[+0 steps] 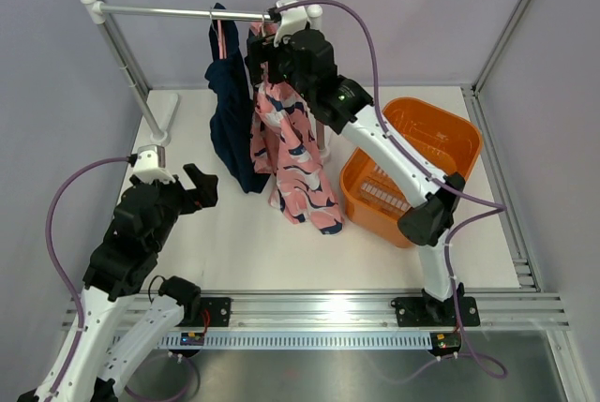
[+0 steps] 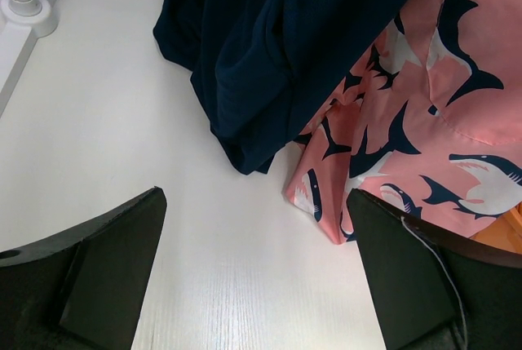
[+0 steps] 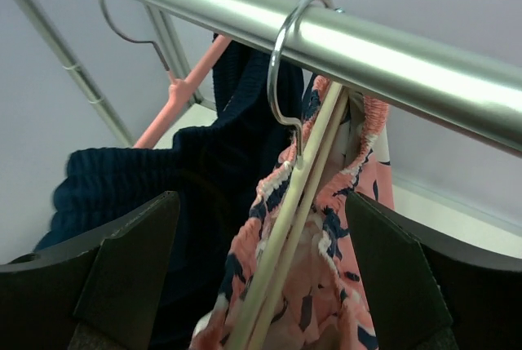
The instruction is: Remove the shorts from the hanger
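Pink shorts (image 1: 295,154) with a navy-and-white shark pattern hang from a cream hanger (image 3: 306,179) on the metal rail (image 1: 169,12). Dark navy shorts (image 1: 230,111) hang beside them on a pink hanger (image 3: 183,93). My right gripper (image 1: 262,51) is open up at the rail, its jaws either side of the pink shorts' waistband (image 3: 269,195) and the cream hanger, touching neither. My left gripper (image 1: 192,186) is open and empty well above the table, left of both hems. In the left wrist view the navy hem (image 2: 261,81) and pink hem (image 2: 383,138) lie ahead of it.
An orange basket (image 1: 412,168) stands on the table right of the clothes, under my right arm. The rail's upright (image 1: 122,55) and its white foot (image 1: 164,111) are at the back left. Frame posts border the white table (image 1: 244,243).
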{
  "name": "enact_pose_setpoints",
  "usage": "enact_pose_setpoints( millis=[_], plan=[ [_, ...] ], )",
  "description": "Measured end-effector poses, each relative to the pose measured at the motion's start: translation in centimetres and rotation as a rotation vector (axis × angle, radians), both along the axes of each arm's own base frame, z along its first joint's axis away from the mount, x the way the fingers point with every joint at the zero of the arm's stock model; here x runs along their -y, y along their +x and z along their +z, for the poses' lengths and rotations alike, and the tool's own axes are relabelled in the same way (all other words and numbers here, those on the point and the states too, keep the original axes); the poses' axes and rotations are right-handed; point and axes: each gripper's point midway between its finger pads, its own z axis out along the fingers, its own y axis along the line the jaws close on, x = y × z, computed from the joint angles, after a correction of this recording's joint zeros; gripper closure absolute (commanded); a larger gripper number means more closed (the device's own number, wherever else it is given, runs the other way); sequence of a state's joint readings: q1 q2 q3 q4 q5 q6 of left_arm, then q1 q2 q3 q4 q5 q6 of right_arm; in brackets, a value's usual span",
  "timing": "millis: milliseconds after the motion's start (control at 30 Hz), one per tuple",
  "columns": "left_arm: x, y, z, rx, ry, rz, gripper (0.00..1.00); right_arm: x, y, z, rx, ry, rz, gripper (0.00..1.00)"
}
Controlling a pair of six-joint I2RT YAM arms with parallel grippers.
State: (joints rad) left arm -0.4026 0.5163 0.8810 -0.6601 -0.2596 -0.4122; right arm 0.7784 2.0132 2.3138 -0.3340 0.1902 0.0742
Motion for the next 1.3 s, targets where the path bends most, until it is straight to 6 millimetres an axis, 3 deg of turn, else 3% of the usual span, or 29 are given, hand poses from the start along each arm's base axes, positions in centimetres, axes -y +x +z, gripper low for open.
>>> enact_pose_setpoints(
  millis=[133,367,500,1033,1233,1300],
  plan=[
    [0.0,0.0,0.0,0.0,0.0,0.0,0.01,-0.5,1.5,-1.0,0.025,-0.051,-0.054,0.14],
    [0.0,0.0,0.0,0.0,0.0,-0.001,0.01,0.7,2.7,-0.3,0.065,-0.07,-0.144,0.27],
    [0.0,0.0,0.0,0.0,0.0,-0.001,0.01,1.0,3.0,-0.4,0.07,-0.081,-0.165,0.43],
    [0.0,-0.1,0.1,0.005,-0.003,-0.001,0.01,1.1,3.2,-1.6,0.05,-0.108,-0.176,0.4],
    [0.0,-0.1,0.1,0.005,-0.003,-0.001,0.01,0.9,3.4,-3.6,0.022,-0.14,-0.173,0.49],
    [0.0,-0.1,0.1,0.005,-0.003,-0.001,0.01,0.9,3.4,-3.8,0.019,-0.144,-0.173,0.61]
  ],
)
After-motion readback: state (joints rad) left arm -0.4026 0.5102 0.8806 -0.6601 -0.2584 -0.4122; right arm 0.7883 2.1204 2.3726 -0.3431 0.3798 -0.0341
